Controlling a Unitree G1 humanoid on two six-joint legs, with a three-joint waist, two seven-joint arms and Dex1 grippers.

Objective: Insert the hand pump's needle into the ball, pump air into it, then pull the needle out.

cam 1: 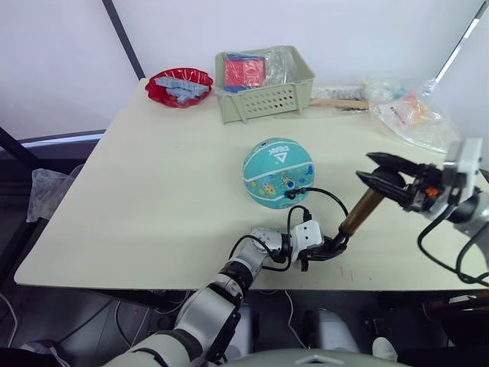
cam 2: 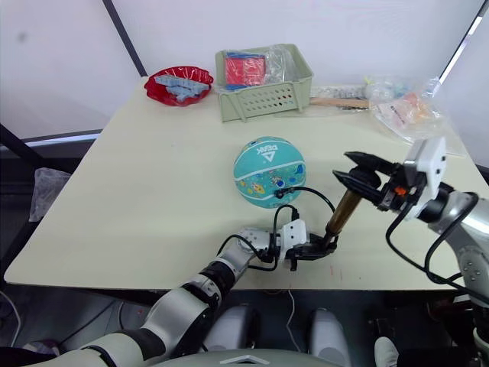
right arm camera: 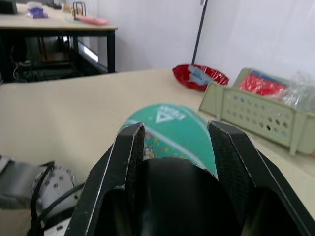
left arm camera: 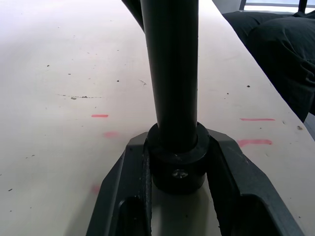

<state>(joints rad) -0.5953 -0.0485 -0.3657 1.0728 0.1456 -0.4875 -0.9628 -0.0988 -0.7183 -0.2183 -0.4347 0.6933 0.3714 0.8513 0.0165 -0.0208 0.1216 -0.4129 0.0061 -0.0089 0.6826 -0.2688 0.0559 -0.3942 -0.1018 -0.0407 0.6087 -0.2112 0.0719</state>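
Note:
The teal ball point(cam 1: 278, 173) rests near the middle of the table point(cam 1: 153, 199). The hand pump point(cam 1: 361, 212) stands tilted to the ball's right, its gold barrel rising toward my right. My left gripper point(cam 1: 330, 248) is shut on the pump's black bottom cap point(left arm camera: 177, 164) at the table's front edge. My right gripper point(cam 1: 384, 177) is shut on the black T-handle point(right arm camera: 177, 196) at the top. The thin black hose point(cam 1: 325, 196) loops from the pump's base to the ball's front side. The needle is hidden where the hose tip meets the ball.
At the table's back stand a red bowl point(cam 1: 179, 86) of blue pieces and a green basket point(cam 1: 263, 92) holding a red packet. Plastic bags point(cam 1: 412, 113) and a wooden stick point(cam 1: 336, 102) lie at the back right. Black window-frame bars run behind.

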